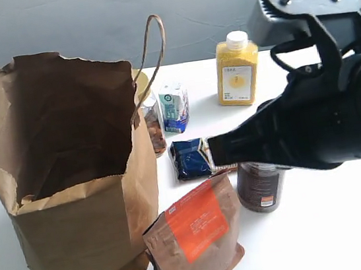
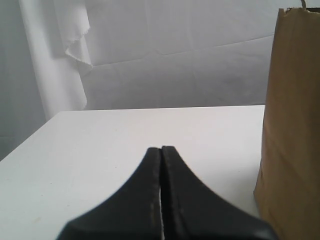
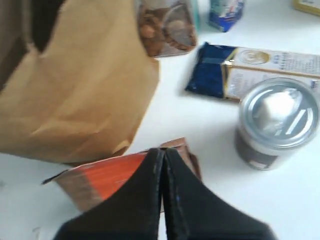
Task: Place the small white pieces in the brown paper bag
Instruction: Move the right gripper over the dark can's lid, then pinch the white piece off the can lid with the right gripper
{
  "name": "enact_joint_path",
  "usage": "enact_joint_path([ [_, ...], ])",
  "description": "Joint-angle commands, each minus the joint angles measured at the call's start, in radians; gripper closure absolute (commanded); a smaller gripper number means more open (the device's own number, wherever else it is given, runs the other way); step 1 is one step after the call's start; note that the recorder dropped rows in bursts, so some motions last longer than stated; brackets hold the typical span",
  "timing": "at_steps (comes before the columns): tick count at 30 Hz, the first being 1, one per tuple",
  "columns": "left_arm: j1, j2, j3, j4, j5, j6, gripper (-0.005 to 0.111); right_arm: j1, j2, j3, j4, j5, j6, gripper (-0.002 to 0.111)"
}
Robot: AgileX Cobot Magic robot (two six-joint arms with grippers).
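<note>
The brown paper bag [image 1: 77,208] stands open at the left, handles up; its side also shows in the left wrist view [image 2: 292,125] and the right wrist view [image 3: 75,90]. A blurred white patch [image 3: 277,106] shows on the silver lid of a dark can [image 3: 272,125]; I cannot tell how many of the small white pieces, if any, lie there. My right gripper [image 3: 162,150] is shut and empty, hovering over the orange-labelled pouch [image 3: 100,177], short of the can. In the exterior view it [image 1: 212,151] hides the can's lid. My left gripper [image 2: 161,148] is shut, empty, beside the bag.
The small brown pouch [image 1: 197,236] stands in front of the bag. Behind it lie a blue packet [image 1: 190,158], the can [image 1: 260,191], a small carton [image 1: 174,108], a yellow juice bottle [image 1: 237,71] and a cookie jar [image 3: 165,27].
</note>
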Motion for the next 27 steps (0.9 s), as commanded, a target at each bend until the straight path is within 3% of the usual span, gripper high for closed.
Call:
enact_joint_path([
  [1, -0.008, -0.003, 0.004, 0.004, -0.005, -0.004, 0.107, -0.135, 0.034, 0.006, -0.013, 0.018, -0.069, 0.108],
  [9, -0.008, -0.003, 0.004, 0.004, -0.005, -0.004, 0.107, -0.278, 0.204, 0.004, 0.013, 0.009, -0.205, 0.105],
  [16, -0.008, -0.003, 0.004, 0.004, -0.005, -0.004, 0.107, -0.278, 0.259, 0.002, 0.021, -0.058, -0.201, 0.059],
  [19, -0.008, -0.003, 0.004, 0.004, -0.005, -0.004, 0.107, -0.278, 0.265, -0.011, 0.003, -0.067, -0.191, 0.047],
  [27, -0.008, -0.003, 0.004, 0.004, -0.005, -0.004, 0.107, -0.278, 0.383, -0.104, -0.052, -0.031, -0.180, 0.045],
])
